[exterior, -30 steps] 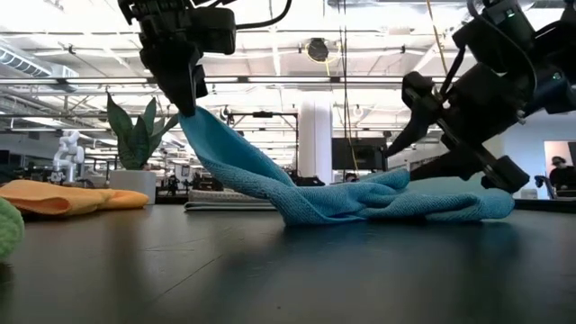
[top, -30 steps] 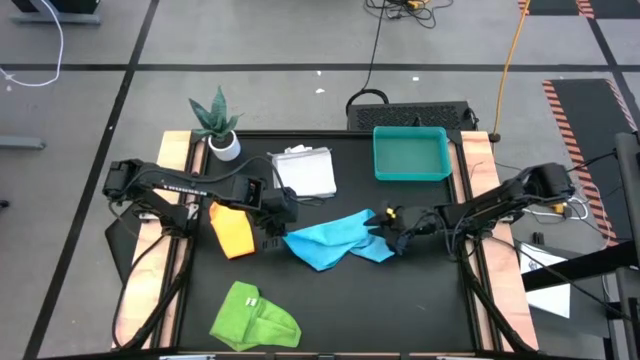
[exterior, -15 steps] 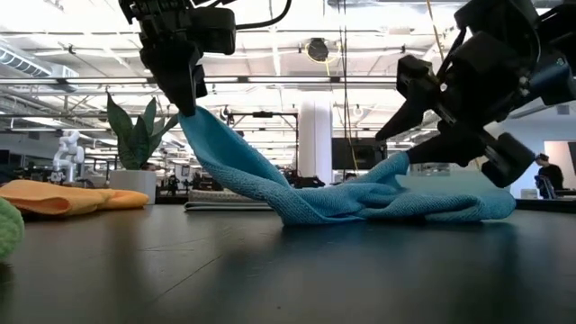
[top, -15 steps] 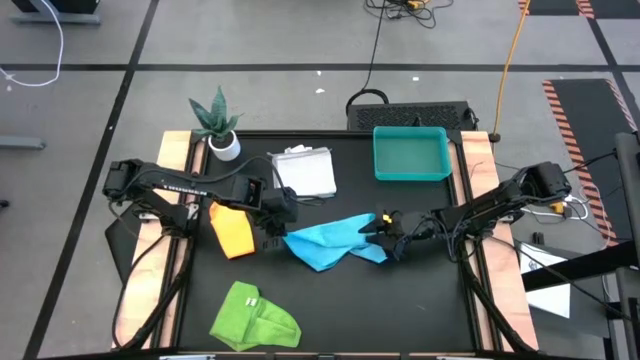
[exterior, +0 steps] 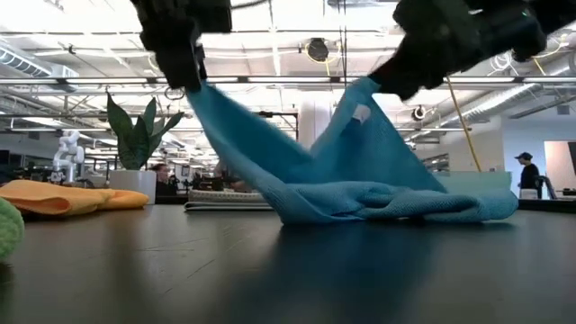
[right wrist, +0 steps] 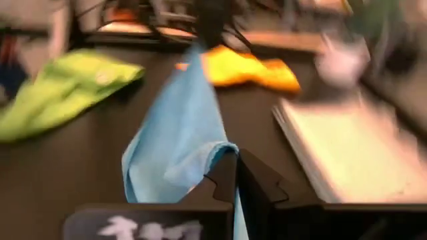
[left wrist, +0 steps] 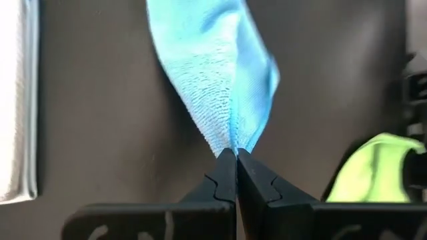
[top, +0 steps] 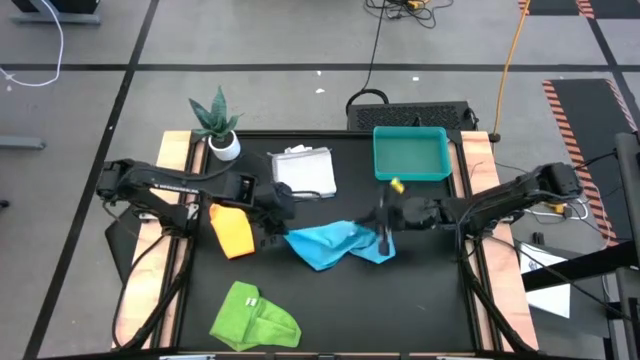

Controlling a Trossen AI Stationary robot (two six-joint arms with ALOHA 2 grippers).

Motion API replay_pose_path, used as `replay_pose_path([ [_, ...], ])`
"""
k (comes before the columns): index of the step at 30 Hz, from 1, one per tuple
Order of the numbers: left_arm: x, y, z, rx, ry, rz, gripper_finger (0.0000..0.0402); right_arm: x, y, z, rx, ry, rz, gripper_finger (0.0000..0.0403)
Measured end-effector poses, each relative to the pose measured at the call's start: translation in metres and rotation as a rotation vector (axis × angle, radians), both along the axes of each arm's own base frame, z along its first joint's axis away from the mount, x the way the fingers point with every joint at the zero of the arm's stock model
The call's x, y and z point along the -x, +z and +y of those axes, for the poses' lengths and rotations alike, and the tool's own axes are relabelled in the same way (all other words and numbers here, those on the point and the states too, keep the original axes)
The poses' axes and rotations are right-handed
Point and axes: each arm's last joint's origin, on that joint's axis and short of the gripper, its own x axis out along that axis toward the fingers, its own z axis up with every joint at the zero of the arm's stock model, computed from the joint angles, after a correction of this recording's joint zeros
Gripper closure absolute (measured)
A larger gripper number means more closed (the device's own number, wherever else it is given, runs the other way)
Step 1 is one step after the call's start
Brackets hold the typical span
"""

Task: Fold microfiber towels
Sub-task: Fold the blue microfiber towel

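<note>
The turquoise blue towel (top: pixel 335 243) is strung between both claws, just in front of the teal tray (top: pixel 411 153). One corner is clenched by the left claw (top: pixel 281 232), another by the right claw (top: pixel 384 230). Its middle sags onto the desk (top: pixel 420 300), so the long axis runs claw to claw.

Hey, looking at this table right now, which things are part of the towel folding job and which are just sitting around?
Part of the job:
- blue towel, pinched by left gripper and right gripper
- orange towel
- green towel
- white towel

Just lying about:
- teal tray
- potted plant
</note>
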Motion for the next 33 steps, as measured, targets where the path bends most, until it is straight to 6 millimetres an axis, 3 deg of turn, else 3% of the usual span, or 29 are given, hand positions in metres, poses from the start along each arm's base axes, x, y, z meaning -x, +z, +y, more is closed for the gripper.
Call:
replay_pose_path([
  [6, 0.023, 0.035, 0.000, 0.047, 0.063, -0.141, 0.0401, 0.040, 0.019, -0.039, -0.537, -0.381, 0.220, 0.0402],
  [10, 0.027, 0.046, -0.005, 0.047, 0.111, -0.205, 0.0401, 0.065, 0.023, -0.040, -0.825, -0.381, 0.286, 0.0402],
  [13, 0.024, 0.044, -0.014, 0.055, 0.100, -0.210, 0.0401, 0.074, 0.013, -0.034, -0.963, -0.319, 0.317, 0.0402],
  [16, 0.007, 0.029, -0.025, 0.062, 0.107, -0.176, 0.0401, 0.080, -0.011, -0.030, -1.046, -0.331, 0.365, 0.0402],
  [20, -0.023, -0.012, -0.047, 0.137, 0.095, -0.164, 0.0401, 0.091, -0.056, -0.018, -1.183, -0.321, 0.474, 0.0402],
  [24, -0.043, -0.058, -0.063, 0.181, 0.063, -0.060, 0.0401, 0.105, -0.088, -0.011, -1.247, -0.333, 0.457, 0.0403],
  [28, -0.052, -0.076, -0.067, 0.212, 0.036, -0.025, 0.0401, 0.107, -0.093, -0.010, -1.226, -0.276, 0.374, 0.0402],
  [33, -0.054, -0.074, -0.062, 0.220, 0.015, -0.049, 0.0401, 0.104, -0.087, -0.010, -1.052, -0.150, 0.283, 0.0374],
])
